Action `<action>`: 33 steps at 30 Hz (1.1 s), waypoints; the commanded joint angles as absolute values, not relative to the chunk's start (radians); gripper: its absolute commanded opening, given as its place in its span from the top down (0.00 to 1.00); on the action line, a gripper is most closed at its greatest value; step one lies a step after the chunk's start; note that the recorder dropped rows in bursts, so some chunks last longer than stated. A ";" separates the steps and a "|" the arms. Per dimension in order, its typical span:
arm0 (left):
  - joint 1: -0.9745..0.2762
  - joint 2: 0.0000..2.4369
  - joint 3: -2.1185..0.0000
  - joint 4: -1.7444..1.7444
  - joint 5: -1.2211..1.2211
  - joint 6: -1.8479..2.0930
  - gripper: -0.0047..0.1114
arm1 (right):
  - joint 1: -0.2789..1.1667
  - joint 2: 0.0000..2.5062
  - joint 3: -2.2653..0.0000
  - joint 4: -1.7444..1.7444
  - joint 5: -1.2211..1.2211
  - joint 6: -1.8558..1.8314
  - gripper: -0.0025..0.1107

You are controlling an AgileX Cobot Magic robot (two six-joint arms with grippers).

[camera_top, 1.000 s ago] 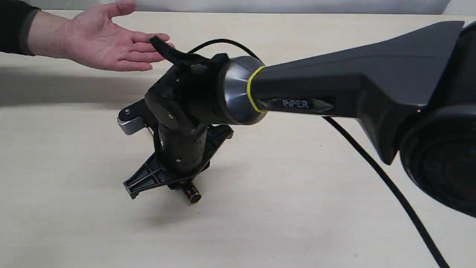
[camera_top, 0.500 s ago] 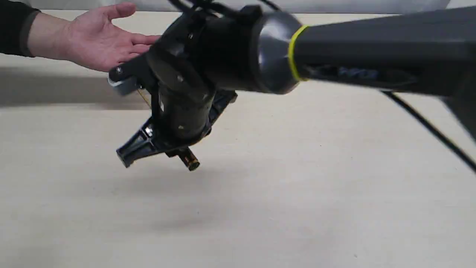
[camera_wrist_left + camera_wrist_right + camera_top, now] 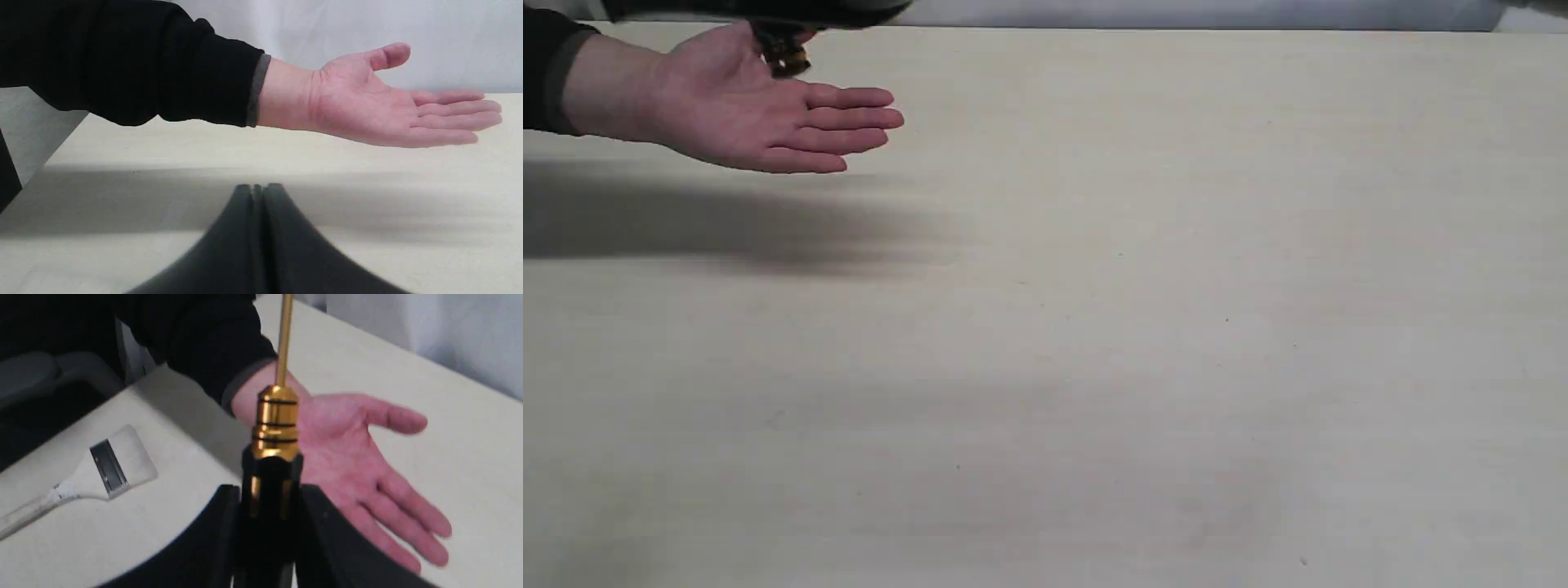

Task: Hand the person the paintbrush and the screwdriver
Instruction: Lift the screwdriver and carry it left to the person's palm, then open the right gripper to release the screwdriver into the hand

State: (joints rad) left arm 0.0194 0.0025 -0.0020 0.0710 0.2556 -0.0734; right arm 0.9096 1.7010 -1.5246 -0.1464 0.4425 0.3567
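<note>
The desk [image 3: 1143,343] is a pale, faintly grained wooden surface that fills nearly the whole exterior frame. A broad soft shadow [image 3: 727,229] lies across it at the left of the frame, in the upper half. A tiny dark speck [image 3: 1227,319] sits right of centre, and a second speck [image 3: 1303,561] lies near the lower right corner. A light grey backdrop [image 3: 1176,12] runs along the top edge. In the right wrist view a blurred grey rounded shape [image 3: 45,373] lies beyond the desk's edge.
</note>
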 commanded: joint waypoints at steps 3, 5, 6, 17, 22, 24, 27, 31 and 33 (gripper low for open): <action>0.011 0.000 0.000 0.069 0.249 -0.075 0.96 | 0.909 1.782 -1.523 -0.243 0.271 0.348 0.94; 0.011 0.000 0.000 0.067 0.252 -0.075 0.96 | 0.905 1.826 -1.523 -0.264 0.218 0.348 0.94; 0.011 0.000 0.000 0.067 0.252 -0.075 0.96 | 0.898 1.849 -1.523 -0.276 0.184 0.348 0.94; 0.011 0.000 0.000 0.069 0.250 -0.075 0.96 | 0.832 2.072 -1.523 -0.279 -0.025 0.351 0.94; 0.011 0.000 0.000 0.069 0.250 -0.075 0.96 | 0.828 2.136 -1.523 -0.279 -0.059 0.351 0.80; 0.011 0.000 0.000 0.069 0.250 -0.075 0.96 | 0.828 2.138 -1.523 -0.269 -0.054 0.353 0.69; 0.011 0.000 0.000 0.069 0.250 -0.075 0.96 | 0.837 2.128 -1.523 -0.236 -0.030 0.355 0.55; 0.011 0.000 0.000 0.069 0.250 -0.075 0.96 | 0.865 2.069 -1.523 -0.232 0.022 0.355 0.53; 0.011 0.000 0.000 0.069 0.250 -0.075 0.96 | 0.880 2.022 -1.523 -0.232 0.055 0.355 0.54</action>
